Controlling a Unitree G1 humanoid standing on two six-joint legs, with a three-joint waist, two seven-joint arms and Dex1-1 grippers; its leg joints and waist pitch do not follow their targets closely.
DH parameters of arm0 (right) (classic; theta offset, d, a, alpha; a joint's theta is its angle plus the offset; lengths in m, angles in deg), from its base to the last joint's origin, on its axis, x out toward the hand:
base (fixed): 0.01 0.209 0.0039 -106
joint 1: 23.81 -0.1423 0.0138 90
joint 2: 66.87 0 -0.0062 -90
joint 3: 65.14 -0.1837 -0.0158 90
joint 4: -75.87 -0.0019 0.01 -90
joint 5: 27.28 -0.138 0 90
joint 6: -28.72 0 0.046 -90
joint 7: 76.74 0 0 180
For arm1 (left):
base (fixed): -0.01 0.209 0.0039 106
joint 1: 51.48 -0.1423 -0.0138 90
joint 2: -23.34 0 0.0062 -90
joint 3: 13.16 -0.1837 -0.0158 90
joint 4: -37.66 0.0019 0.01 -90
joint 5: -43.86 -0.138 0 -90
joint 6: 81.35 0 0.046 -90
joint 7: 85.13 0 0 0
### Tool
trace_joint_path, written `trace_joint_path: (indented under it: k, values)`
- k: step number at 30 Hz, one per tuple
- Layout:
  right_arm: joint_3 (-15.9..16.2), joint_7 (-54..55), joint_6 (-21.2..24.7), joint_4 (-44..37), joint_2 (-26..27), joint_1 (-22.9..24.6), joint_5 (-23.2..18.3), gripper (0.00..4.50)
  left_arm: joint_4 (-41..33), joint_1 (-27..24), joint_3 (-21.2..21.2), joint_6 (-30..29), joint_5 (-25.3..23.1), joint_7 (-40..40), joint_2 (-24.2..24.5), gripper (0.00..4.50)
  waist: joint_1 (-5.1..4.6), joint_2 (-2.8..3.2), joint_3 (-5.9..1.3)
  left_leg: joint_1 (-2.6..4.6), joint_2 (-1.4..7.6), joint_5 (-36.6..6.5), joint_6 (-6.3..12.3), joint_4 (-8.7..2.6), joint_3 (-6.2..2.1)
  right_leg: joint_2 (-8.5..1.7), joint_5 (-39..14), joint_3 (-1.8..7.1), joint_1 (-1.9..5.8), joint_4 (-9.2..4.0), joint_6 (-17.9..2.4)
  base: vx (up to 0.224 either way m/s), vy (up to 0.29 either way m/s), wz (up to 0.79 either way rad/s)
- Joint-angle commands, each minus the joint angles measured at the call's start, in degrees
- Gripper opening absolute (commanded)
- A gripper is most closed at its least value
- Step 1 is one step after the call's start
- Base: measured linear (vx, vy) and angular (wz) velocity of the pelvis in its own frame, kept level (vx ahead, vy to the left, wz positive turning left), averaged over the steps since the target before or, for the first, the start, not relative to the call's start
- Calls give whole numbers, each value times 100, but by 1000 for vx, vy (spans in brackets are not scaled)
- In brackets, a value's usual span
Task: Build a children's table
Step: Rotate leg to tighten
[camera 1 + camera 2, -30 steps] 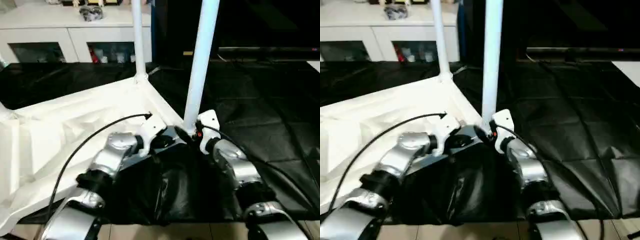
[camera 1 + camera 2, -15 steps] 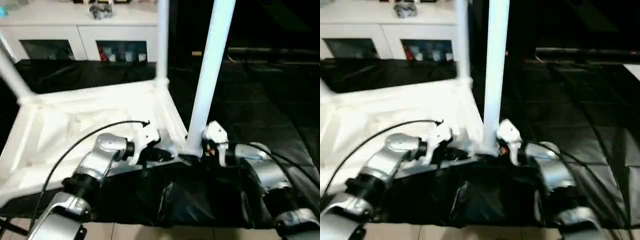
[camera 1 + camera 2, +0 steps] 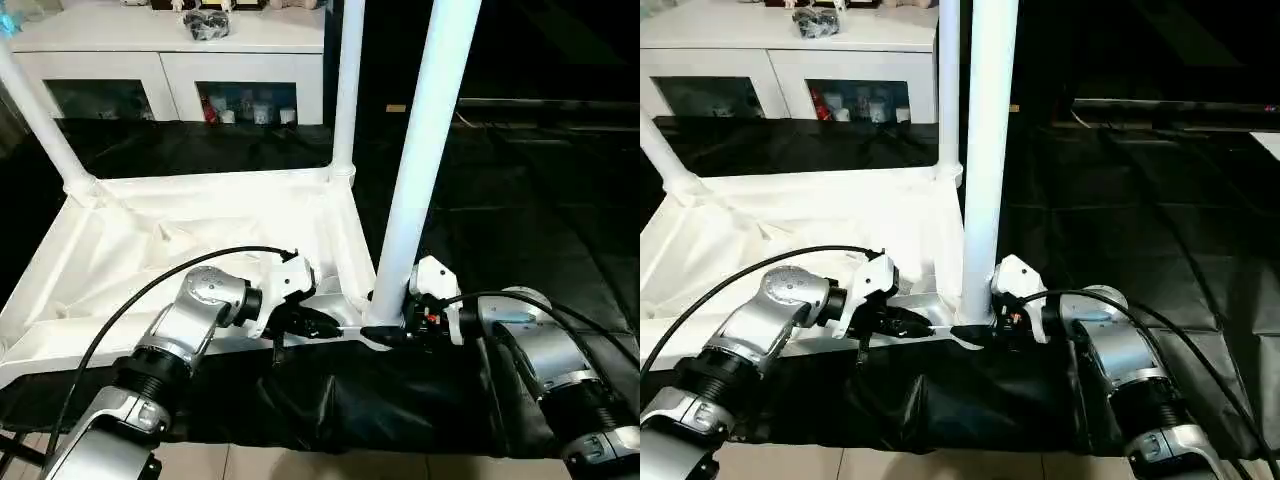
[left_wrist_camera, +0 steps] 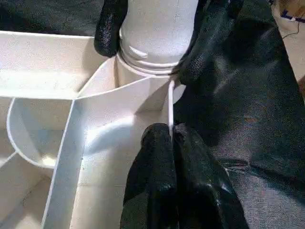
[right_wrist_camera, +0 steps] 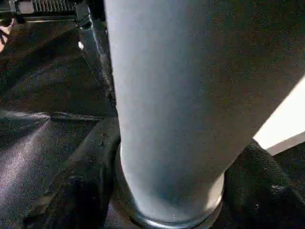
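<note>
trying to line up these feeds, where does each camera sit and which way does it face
Left eye, right eye: on the head, looking forward and down at the upturned tabletop with legs standing in it; both silver forearms show.
Left wrist: looks along the left gripper, shut on the tabletop's thin rim, toward the near leg.
Right wrist: close up to that leg's base, the right gripper's fingers on either side.
Shared: both wrist views show the near leg; the left wrist view also shows the right gripper around it.

Smooth, glossy white plastic tabletop (image 3: 190,240) with ribbed underside, smooth satin white tube legs (image 3: 425,150), crinkled, slightly shiny black cloth over the bench (image 3: 540,210), brushed silver metal forearms (image 3: 190,320), matt black rubbery end effector fingers (image 4: 157,157)
</note>
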Motion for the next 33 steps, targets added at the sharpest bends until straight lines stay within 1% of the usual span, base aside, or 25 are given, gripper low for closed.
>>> trace_joint_path:
  k: [1,2,4,6,7,8,9,10,11,12,13,14,15,16,17,18,21,22,23,26,27,28,29,31,33]
  values:
    - [364,360,-20,230,611,101,105,274,23,157,73,100,-36,812,-456,0,-18,-68,-315,-54,-88,-1580,390,-379,125,-110,-2303,105,373,-426,-1038,0,0,0]
    - [355,388,-20,244,624,98,108,271,28,159,77,101,-37,829,-464,0,-26,-64,-310,-51,-95,-1614,369,-378,123,-112,-2432,101,364,-439,-996,0,0,0]
    - [209,954,-57,462,863,41,168,270,109,207,120,113,-56,1151,-614,0,-58,-76,-290,-48,-121,-1747,288,-383,101,-113,-3053,66,347,-511,-717,0,0,0]
    - [53,1592,-20,686,1129,-36,223,269,160,252,134,97,-96,1444,-776,0,-96,-82,-271,-27,-141,-1905,259,-374,91,-105,-3506,27,304,-587,-502,0,0,0]
    - [-23,1898,9,806,1260,-86,242,269,196,279,147,109,-139,1635,-862,0,-128,-66,-265,-45,-157,-1970,224,-376,71,-106,-3717,-5,305,-615,-375,0,0,0]
    - [-23,1898,9,806,1260,-86,242,269,196,279,147,109,-139,1635,-862,0,-151,-63,-258,-53,-159,-2029,208,-375,62,-106,-3812,-23,301,-632,-315,0,0,0]
    - [-202,2694,54,1098,1548,-229,328,269,297,347,190,85,-213,2036,-1060,0,-166,-49,-256,-38,-170,-2138,199,-362,43,-108,-3984,-64,289,-676,-202,0,0,0]
    - [-288,3049,89,1226,1669,-301,352,268,344,380,209,68,-243,2213,-1145,0,-227,-17,-243,-15,-182,-2289,170,-355,28,-95,-4093,-114,254,-721,-150,0,0,0]
    - [-424,3563,126,1423,1850,-410,401,268,416,426,242,50,-293,2465,-1270,0,-266,-18,-257,-19,-189,-2329,151,-350,11,-94,-4070,-143,273,-728,-136,0,0,0]
    - [-424,3563,126,1423,1850,-410,401,268,416,426,242,50,-293,2465,-1270,0,-328,8,-271,-32,-179,-2370,161,-377,-19,-107,-3909,-186,330,-746,-158,0,0,0]
    - [-534,3846,187,1548,1990,-490,373,268,453,451,260,38,-318,2618,-1361,0,-345,55,-284,-50,-134,-2420,230,-421,-54,-136,-3612,-218,393,-734,-259,0,0,0]
    - [-590,3949,199,1607,2075,-533,340,268,472,461,277,21,-330,2709,-1419,0,-369,66,-276,-42,-114,-2472,265,-443,-61,-137,-3454,-227,392,-745,-328,0,0,0]
    - [-642,4023,180,1693,2271,-615,291,268,491,467,278,-2,-355,2851,-1545,0,-406,87,-240,-8,-83,-2724,294,-478,-74,-126,-3296,-256,377,-768,-449,0,0,0]
    - [-574,3941,112,1663,2302,-616,328,268,487,464,268,3,-360,2857,-1566,0,-450,98,-220,64,-97,-2985,293,-463,-70,-120,-3323,-297,356,-826,-481,0,0,0]
    - [-568,3920,103,1658,2303,-614,326,268,485,462,266,3,-358,2851,-1566,0,-465,75,-215,67,-113,-3046,310,-445,-68,-126,-3401,-316,356,-838,-465,0,0,0]
    - [-467,3634,-38,1578,2307,-588,308,323,448,435,241,19,-331,2747,-1570,0,-469,75,-232,78,-130,-3003,337,-431,-64,-154,-3441,-306,367,-833,-464,0,0,0]
    - [-444,3391,-86,1527,2261,-570,246,347,421,413,241,56,-307,2645,-1539,0,-477,81,-244,30,-105,-2901,382,-465,-65,-183,-3237,-313,407,-786,-549,0,0,0]
    - [-442,3222,-86,1517,2162,-575,214,359,411,401,255,124,-279,2532,-1478,0,-474,70,-238,8,-95,-2899,378,-478,-64,-202,-3199,-310,414,-767,-577,0,0,0]
    - [-437,3164,-90,1515,2117,-579,200,373,405,394,256,155,-265,2480,-1450,0,-472,70,-242,20,-96,-2900,380,-472,-60,-207,-3203,-305,410,-767,-588,0,0,0]
    - [-388,2884,-145,1420,1851,-571,224,388,319,339,240,203,-202,2219,-1305,0,-447,49,-264,-10,-89,-2666,424,-467,-38,-232,-2990,-250,427,-718,-727,0,0,0]
    - [-378,2832,-179,1406,1791,-572,252,395,294,322,233,218,-187,2147,-1272,0,-427,49,-273,-25,-83,-2522,437,-468,-28,-241,-2838,-221,430,-687,-817,0,0,0]
    - [-369,2591,-190,1350,1649,-565,239,395,232,283,226,223,-135,1981,-1196,0,-402,31,-270,-21,-82,-2426,447,-459,-9,-238,-2754,-192,408,-663,-899,0,0,0]
    - [-350,2322,-201,1284,1496,-551,216,395,149,235,207,208,-75,1775,-1106,0,-383,26,-281,-23,-85,-2365,454,-451,-5,-236,-2688,-183,421,-637,-941,0,0,0]
    - [-312,1904,-204,1200,1295,-526,167,395,57,181,175,190,-31,1521,-988,0,-318,1,-315,-68,-74,-1975,565,-422,34,-235,-2190,-112,446,-543,-1150,0,0,0]
    - [-249,1510,-236,1136,1105,-492,164,395,5,137,151,178,-10,1297,-886,0,-278,-8,-332,-53,-69,-1721,640,-393,64,-225,-1881,-80,431,-485,-1309,58,-42,12]
